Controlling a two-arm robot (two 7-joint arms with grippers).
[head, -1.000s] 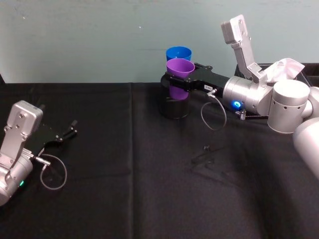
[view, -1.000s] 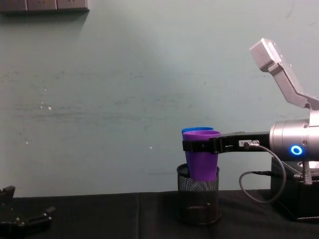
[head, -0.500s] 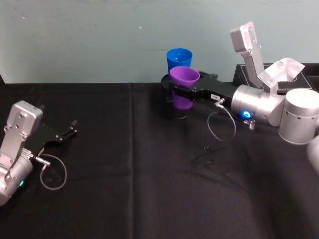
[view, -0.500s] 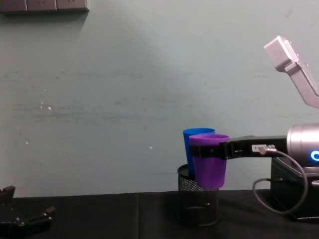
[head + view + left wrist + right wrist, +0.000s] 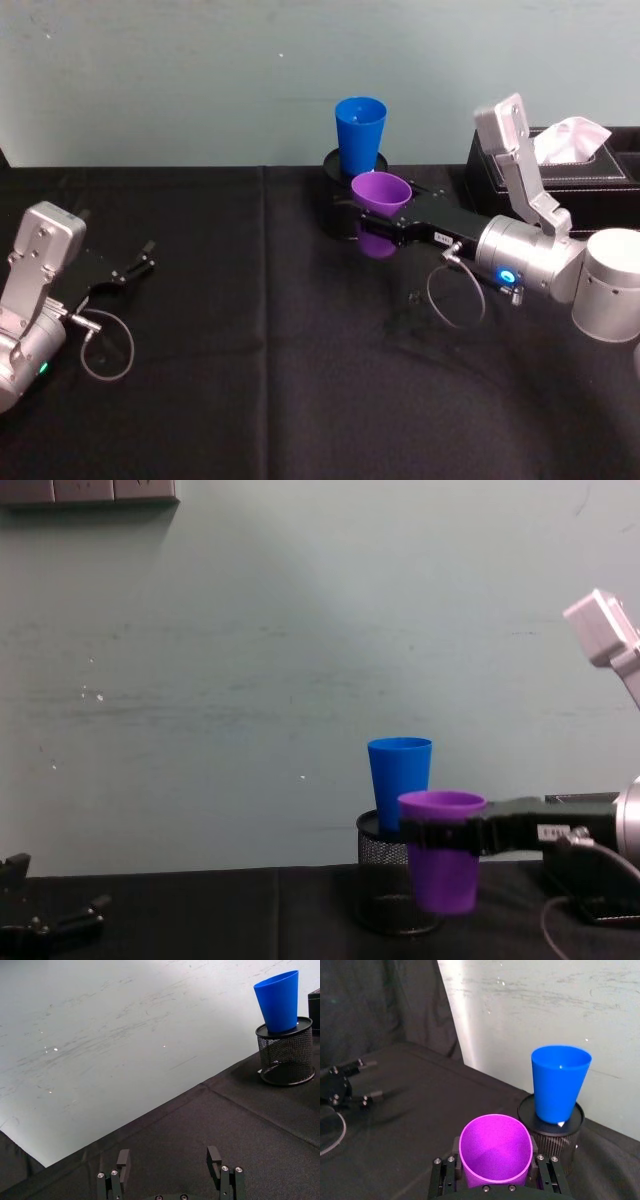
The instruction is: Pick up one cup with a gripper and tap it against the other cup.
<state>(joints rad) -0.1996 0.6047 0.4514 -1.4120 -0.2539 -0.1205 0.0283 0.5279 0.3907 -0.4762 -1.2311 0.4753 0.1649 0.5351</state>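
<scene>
**Purple cup held clear of blue cup**

Black-clothed table [image 5: 250, 400]. Right gripper [image 5: 385, 217], reaching in from the right, clenched on the purple cup [image 5: 380, 195], upright, off the cloth, nearer than and just right of the blue cup [image 5: 360, 132], apart from it. Blue cup stands on the upturned mesh pen holder [image 5: 385, 885], far centre. Left gripper [image 5: 135, 268] parked near left, fingers spread, empty.

Two tapered plastic tumblers: one smooth purple tumbler [image 5: 381, 192] and one bright blue tumbler [image 5: 360, 131]. One round black mesh pen holder [image 5: 286, 1054]. One black box of white tissues [image 5: 570, 170]. Two black robot grippers, the right gripper [image 5: 372, 212] and the left gripper [image 5: 140, 262].
</scene>
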